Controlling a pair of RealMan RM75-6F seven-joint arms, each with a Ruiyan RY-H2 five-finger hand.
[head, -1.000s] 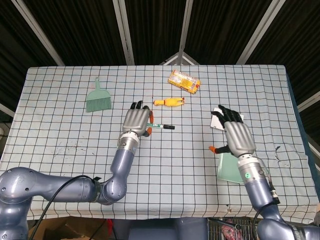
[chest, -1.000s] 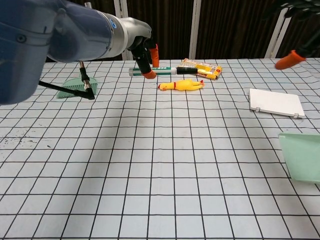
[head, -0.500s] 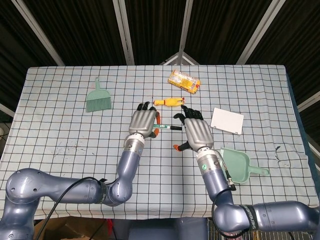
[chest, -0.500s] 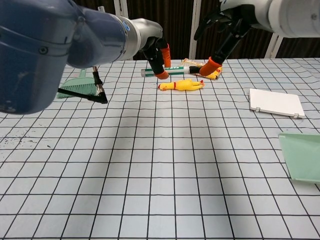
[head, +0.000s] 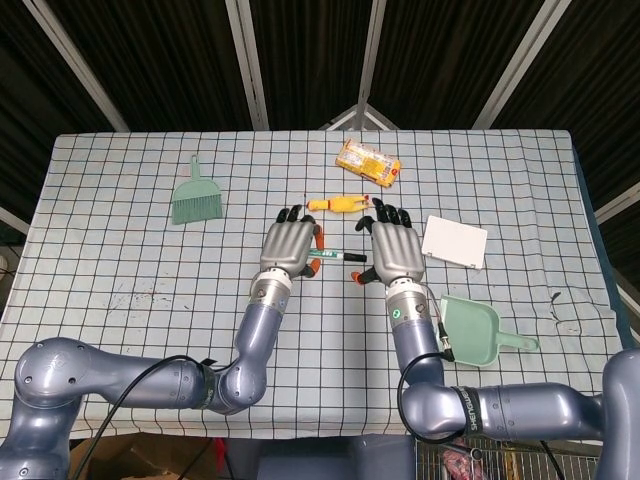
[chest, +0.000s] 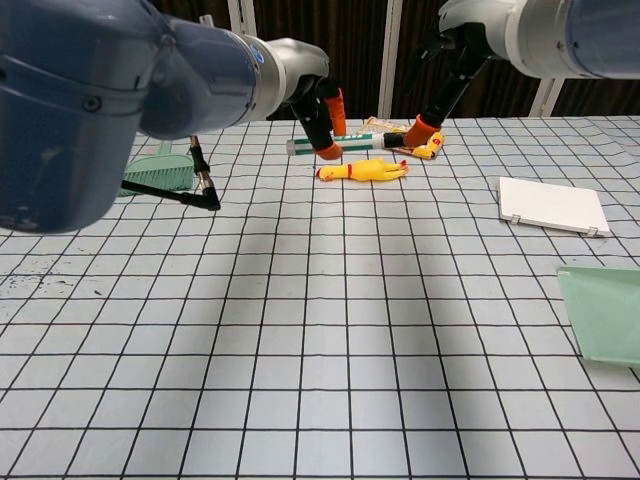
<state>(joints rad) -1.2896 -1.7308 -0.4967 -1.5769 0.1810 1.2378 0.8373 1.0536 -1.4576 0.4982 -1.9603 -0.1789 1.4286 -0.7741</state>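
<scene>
Your left hand (head: 289, 246) holds the green-and-white marker (head: 333, 257) above the counter (head: 120, 260), thumb and fingertips pinched on its left end, so the pen lies level, pointing toward 3 o'clock. Your right hand (head: 396, 250) sits at the marker's dark cap end; its orange-tipped thumb (chest: 418, 131) is right at the cap, the other fingers stretched toward 12 o'clock, and you cannot tell from either view whether it actually grips the pen.

The counter wears a pale cloth ruled with a black grid, a little wrinkled along its right edge, with faint dark specks near its 8 o'clock corner. On it, at 12 o'clock from your hands, lies a yellow rubber chicken (head: 338, 204), and beyond that a yellow snack packet (head: 368, 163). A green hand brush (head: 196, 193) rests at 10 o'clock, well apart. A white flat box (head: 454, 242) lies at 3 o'clock from your right hand, and a green dustpan (head: 478, 330) at 5 o'clock.

Behind the counter the room is dark: black ribbed panels crossed by slanted pale metal struts (head: 246, 62).
</scene>
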